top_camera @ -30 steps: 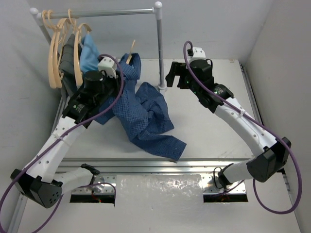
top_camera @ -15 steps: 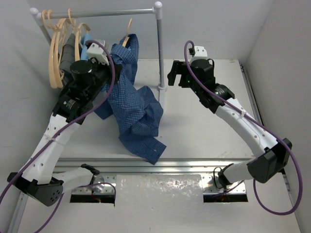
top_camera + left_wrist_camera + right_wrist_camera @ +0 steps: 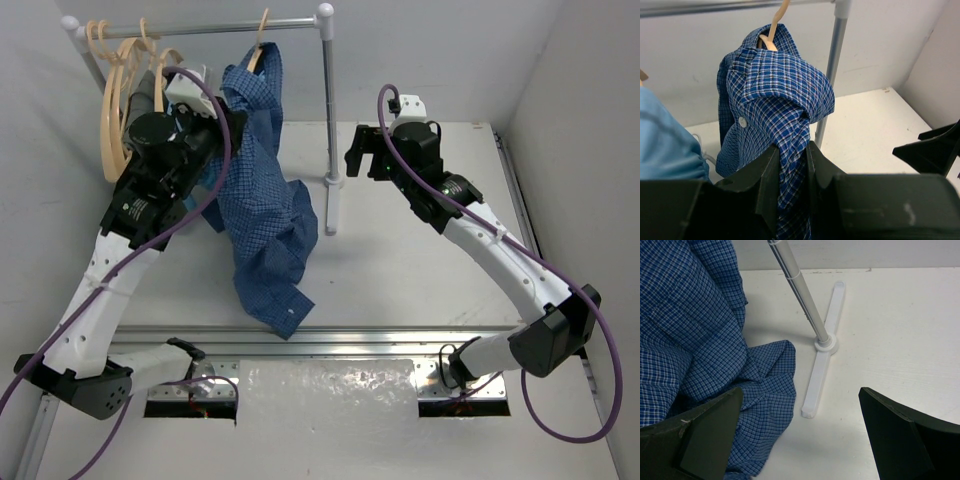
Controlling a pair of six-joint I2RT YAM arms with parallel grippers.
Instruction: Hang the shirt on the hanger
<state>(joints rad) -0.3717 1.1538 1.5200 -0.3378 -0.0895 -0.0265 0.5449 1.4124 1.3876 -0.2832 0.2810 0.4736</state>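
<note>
Tabletop [image 3: 420, 270]: most of it bare now. A second ago the shirt's lower part lay spread across its middle.

Rack [image 3: 328, 100]: post and foot stood where they were. Spare hangers [image 3: 115, 100] and a light-blue garment [image 3: 665, 145] were bunched at the left end of the rail.

Shirt [image 3: 262, 215]: already hanging from the left tool, it had been lifted higher into one long drape. Its top was up at the rail, and its tail reached down toward the near edge of the tabletop. I could not tell if the tail touched. The cloth looked bunched and twisted, not spread.

Left tool [image 3: 792, 160]: risen with the arm to rail height, clenched on a fold of checked cloth just under the collar.

Right tool [image 3: 360, 157]: unmoved beside the post, fingers wide apart, nothing in them.

Hanger [image 3: 774, 27]: inside the collar, only its neck and hook showing, and the hook was up at the rail. I could not tell whether it had seated over the bar.

My read: the hard part was nearly done. Before letting go I wanted to confirm the hook, then get the shoulders squared.
</note>
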